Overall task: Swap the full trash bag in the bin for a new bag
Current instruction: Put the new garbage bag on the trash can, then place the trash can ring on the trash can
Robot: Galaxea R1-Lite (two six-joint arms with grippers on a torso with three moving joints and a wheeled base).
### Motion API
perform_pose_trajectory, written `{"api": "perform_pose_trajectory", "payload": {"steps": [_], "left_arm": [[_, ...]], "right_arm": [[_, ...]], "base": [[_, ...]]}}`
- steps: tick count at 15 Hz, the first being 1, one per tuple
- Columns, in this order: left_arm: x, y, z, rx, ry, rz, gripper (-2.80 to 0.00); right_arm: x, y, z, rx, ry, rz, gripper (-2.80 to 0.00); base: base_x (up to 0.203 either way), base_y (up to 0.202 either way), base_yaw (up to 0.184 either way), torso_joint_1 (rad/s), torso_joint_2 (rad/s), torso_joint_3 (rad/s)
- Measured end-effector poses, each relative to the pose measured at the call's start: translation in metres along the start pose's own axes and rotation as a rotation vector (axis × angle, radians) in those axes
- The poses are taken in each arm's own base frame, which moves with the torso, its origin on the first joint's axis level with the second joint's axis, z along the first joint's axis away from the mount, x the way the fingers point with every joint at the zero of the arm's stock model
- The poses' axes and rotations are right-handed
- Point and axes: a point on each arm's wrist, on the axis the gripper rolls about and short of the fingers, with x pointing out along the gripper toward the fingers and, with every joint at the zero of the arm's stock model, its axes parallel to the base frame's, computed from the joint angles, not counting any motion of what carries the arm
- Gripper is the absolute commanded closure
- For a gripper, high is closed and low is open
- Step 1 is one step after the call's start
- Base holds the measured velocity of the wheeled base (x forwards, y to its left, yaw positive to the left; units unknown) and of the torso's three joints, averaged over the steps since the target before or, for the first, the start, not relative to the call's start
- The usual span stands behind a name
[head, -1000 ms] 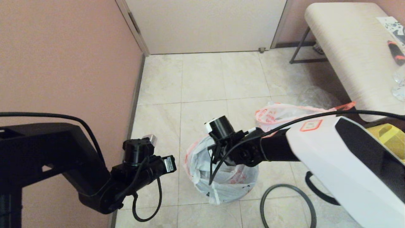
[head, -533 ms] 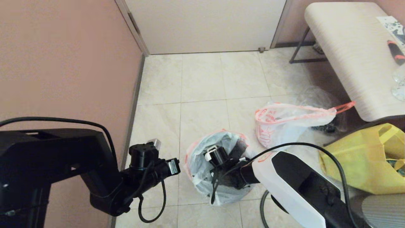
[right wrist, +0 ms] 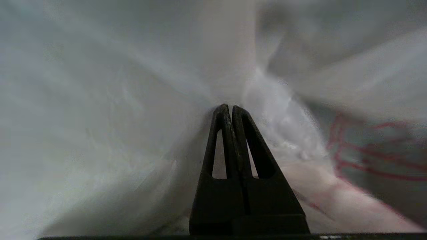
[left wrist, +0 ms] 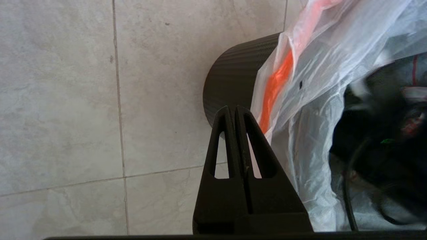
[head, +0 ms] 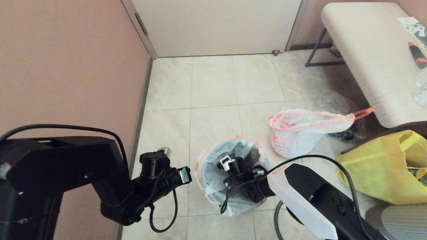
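Observation:
The black bin [left wrist: 233, 73] stands on the tiled floor with the new bag [head: 210, 173] draped over its mouth, the orange hem [left wrist: 277, 80] hanging down the outside. My right arm [head: 300, 193] reaches down into the bag. There the right gripper [right wrist: 228, 107] is shut, its tips pressed against the white film. My left gripper [left wrist: 232, 108] is shut and empty. It hovers just outside the bin's wall on the left, beside the hem. The grey hoop [head: 275, 218] lies on the floor to the right of the bin, partly under my right arm.
The bulging matching bag [head: 300, 130] lies on the floor beyond the bin to the right. A yellow bag [head: 383, 170] sits at the right in front of a bench [head: 367, 50]. A pink wall [head: 66, 66] runs close along the left. A door [head: 217, 26] closes the far end.
My right arm has dropped from above the bin's rim down into the bag. The bag's mouth has spread wider. The left arm has edged slightly toward the bin.

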Motion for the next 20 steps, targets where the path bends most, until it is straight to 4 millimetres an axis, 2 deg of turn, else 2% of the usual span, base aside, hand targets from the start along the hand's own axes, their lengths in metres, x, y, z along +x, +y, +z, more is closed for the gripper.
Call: {"api": "perform_pose_trajectory", "payload": {"steps": [2,3,4,6,7,8,9,10,12,14,17,20], "left_arm": [[0.0,0.0,0.0,0.002,0.0,0.0,0.0],[0.0,0.001,0.0,0.002,-0.001,0.0,0.0],[0.0,0.001,0.0,0.002,0.001,0.0,0.0],[0.0,0.002,-0.001,0.002,0.004,0.005,0.0],[0.0,0.003,-0.001,0.003,0.005,0.007,0.0],[0.001,0.004,-0.001,0.001,0.005,0.011,0.0],[0.001,0.006,0.001,0.007,0.0,0.016,0.0],[0.003,0.009,0.002,0.01,-0.005,0.023,0.0],[0.005,0.012,0.004,0.007,0.001,0.036,0.0],[0.007,0.013,0.005,0.005,0.001,0.04,0.0],[0.008,0.014,0.005,0.003,-0.004,0.05,0.0],[0.01,0.014,0.005,0.006,-0.005,0.05,0.0]], "right_arm": [[-0.027,0.001,0.026,0.058,-0.029,0.019,0.0],[-0.047,0.0,0.04,0.095,-0.03,0.036,0.0],[-0.069,0.002,0.051,0.127,-0.025,0.062,0.0],[-0.126,0.0,0.07,0.207,0.005,0.117,0.0],[-0.151,-0.006,0.072,0.237,0.038,0.122,0.0],[-0.177,-0.015,0.065,0.261,0.096,0.106,0.0],[-0.198,-0.03,0.051,0.277,0.162,0.067,0.0],[-0.209,-0.05,0.036,0.293,0.22,0.016,0.0],[-0.217,-0.111,0.0,0.36,0.327,-0.123,0.0],[-0.212,-0.161,-0.035,0.415,0.402,-0.204,0.0],[-0.177,-0.206,-0.089,0.414,0.456,-0.21,0.0],[-0.124,-0.235,-0.149,0.326,0.463,-0.144,0.0]], "base": [[0.0,0.0,0.0,0.0,0.0,0.0],[0.0,0.0,0.0,0.0,0.0,0.0],[0.0,0.0,0.0,0.0,0.0,0.0],[0.0,0.0,0.0,0.0,0.0,0.0],[0.0,0.0,0.0,0.0,0.0,0.0],[0.0,0.0,0.0,0.0,0.0,0.0],[0.0,0.0,0.0,0.0,0.0,0.0],[0.0,0.0,0.0,0.0,0.0,0.0],[0.0,0.0,0.0,0.0,0.0,0.0],[0.0,0.0,0.0,0.0,0.0,0.0],[0.0,0.0,0.0,0.0,0.0,0.0],[0.0,0.0,0.0,0.0,0.0,0.0]]}}
